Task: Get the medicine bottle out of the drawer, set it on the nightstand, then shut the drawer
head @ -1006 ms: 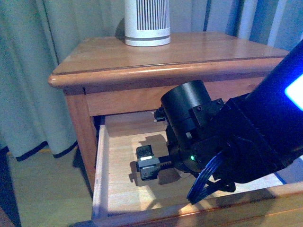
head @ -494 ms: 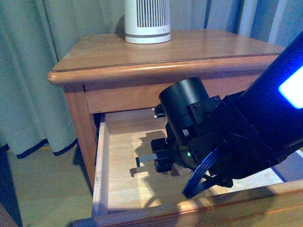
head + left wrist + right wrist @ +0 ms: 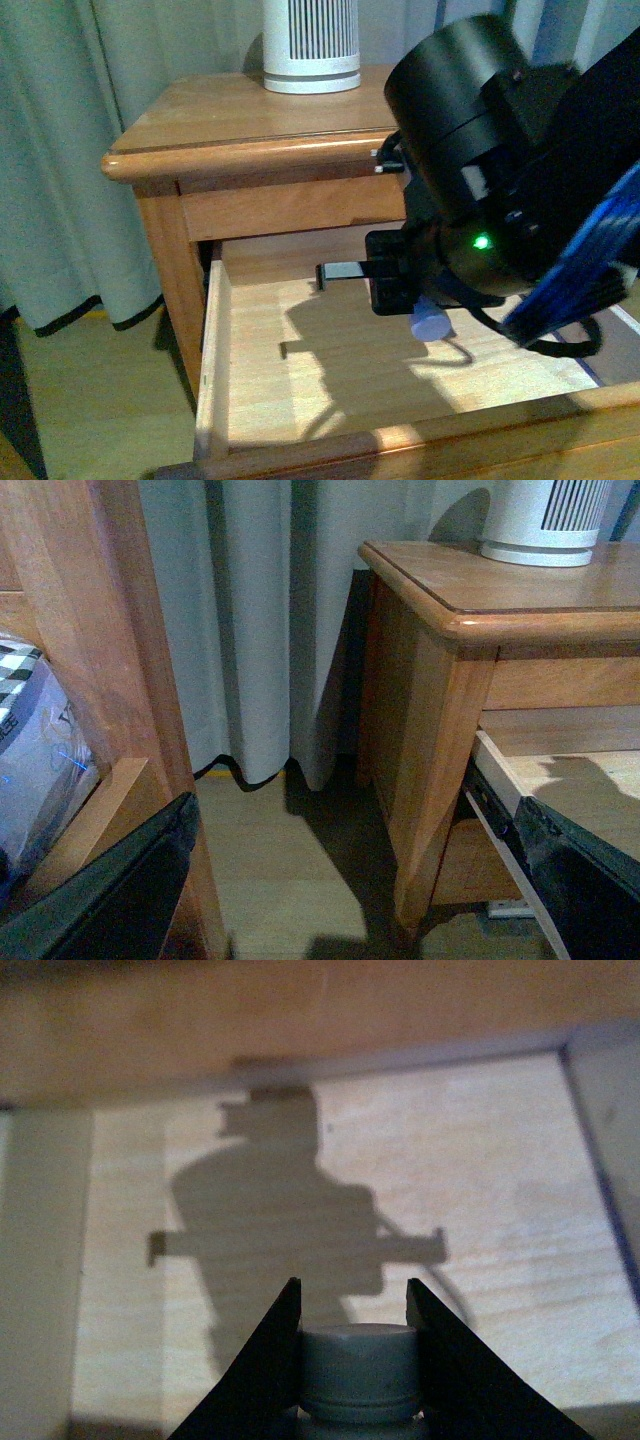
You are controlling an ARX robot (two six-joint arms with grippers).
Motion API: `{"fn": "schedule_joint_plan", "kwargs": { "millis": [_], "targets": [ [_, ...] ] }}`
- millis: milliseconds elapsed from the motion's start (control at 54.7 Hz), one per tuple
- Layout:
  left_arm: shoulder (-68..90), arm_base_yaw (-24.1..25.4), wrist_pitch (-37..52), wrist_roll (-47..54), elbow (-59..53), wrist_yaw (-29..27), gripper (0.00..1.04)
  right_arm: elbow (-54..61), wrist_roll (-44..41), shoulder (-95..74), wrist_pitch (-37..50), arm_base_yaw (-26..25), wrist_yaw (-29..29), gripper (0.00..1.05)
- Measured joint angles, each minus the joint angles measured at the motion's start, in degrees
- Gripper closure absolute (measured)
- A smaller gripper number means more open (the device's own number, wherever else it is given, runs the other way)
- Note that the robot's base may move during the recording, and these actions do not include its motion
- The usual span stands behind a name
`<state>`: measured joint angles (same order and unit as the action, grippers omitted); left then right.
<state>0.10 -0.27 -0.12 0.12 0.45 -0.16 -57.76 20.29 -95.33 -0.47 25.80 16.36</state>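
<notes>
Front view, from the left: a pale curtain hangs beside the nightstand. A white ribbed device stands at the back of its glossy top. The rest of the top that is in view is bare, and the right arm hides some of its right part.

Below, the drawer is pulled well out. A second ago the right end effector was down on the drawer floor. It has since lifted and now hangs above the floor, level with the drawer opening.

The medicine bottle came up with it, its pale cap just showing beneath the fingers. The right wrist view confirms this: the right end effector is closed snugly on the bottle's cap, one finger on each side, with only its shadow on the boards below.

So the pick looks done. My judgement is that the next move is to carry the bottle up and over the front edge to the top, clear of the device, and then push the drawer shut.

The pale drawer floor that can be seen holds nothing else, though the arm hides part of the right side.

In the left wrist view, the left end effector is spread wide with nothing between its fingers. It sits off the nightstand's left side, well above the floor.
</notes>
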Motion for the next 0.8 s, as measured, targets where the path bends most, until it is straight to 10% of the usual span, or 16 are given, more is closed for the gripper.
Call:
{"fn": "schedule_joint_plan", "kwargs": {
  "millis": [476, 805],
  "targets": [
    [0.0, 0.0, 0.0, 0.0, 0.0, 0.0, 0.07, -27.71, -14.58, -7.45, 2.25, -17.77, 2.1, 0.77],
    [0.0, 0.0, 0.0, 0.0, 0.0, 0.0, 0.07, -39.98, -17.64, -24.41, 5.73, -19.37, 3.8, 0.77]
  ]
}}
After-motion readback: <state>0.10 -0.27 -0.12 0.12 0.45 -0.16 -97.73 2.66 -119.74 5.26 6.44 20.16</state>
